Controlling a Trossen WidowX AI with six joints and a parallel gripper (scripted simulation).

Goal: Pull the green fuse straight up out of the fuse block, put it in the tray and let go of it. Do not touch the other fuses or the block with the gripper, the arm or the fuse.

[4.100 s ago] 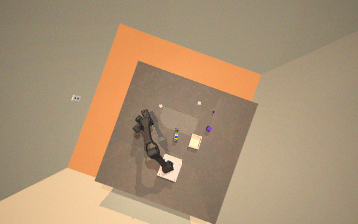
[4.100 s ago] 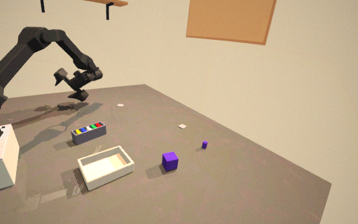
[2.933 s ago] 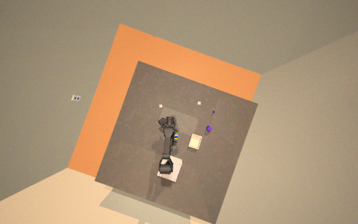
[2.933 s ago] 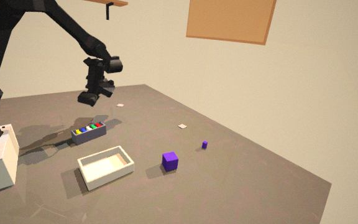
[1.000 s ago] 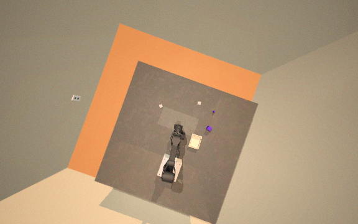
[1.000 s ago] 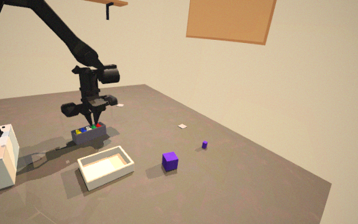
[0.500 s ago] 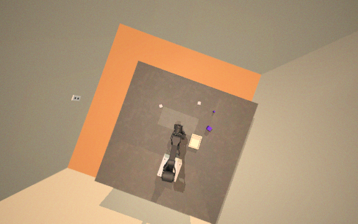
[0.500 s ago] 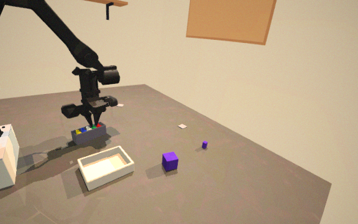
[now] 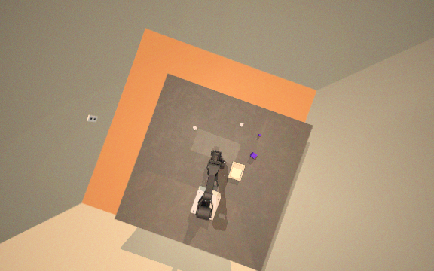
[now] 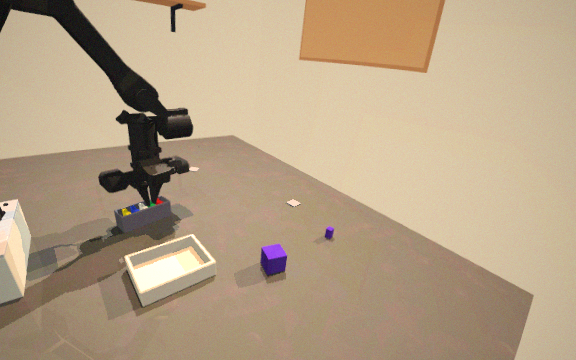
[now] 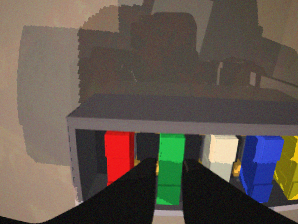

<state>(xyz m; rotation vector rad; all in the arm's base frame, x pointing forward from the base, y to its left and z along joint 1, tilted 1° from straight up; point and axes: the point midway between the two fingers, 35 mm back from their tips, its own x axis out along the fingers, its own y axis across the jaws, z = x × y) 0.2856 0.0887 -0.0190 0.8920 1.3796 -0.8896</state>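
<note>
Black gripper (image 11: 169, 175) at the grey box-shaped fuse block (image 11: 180, 125)
Upright green rectangular fuse (image 11: 170, 168) — long axis vertical — sits between nearly closed fingertips; grip unconfirmed.

— How does the arm (image 10: 93, 47) stand?
— Reaching out from its base, wrist bent straight down.
— And the gripper (image 10: 151, 196)?
— Pointing down, fingers narrowed around the green fuse (image 11: 170, 169), their tips flanking it.

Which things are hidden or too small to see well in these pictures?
- Top view: the fuse block is hidden under the gripper.
- Exterior view: the fuses in the block are too small; contact with the green fuse cannot be judged.
- Wrist view: the fingers cover the green fuse's lower edges; the yellow fuse is cut off at the right edge.
</note>
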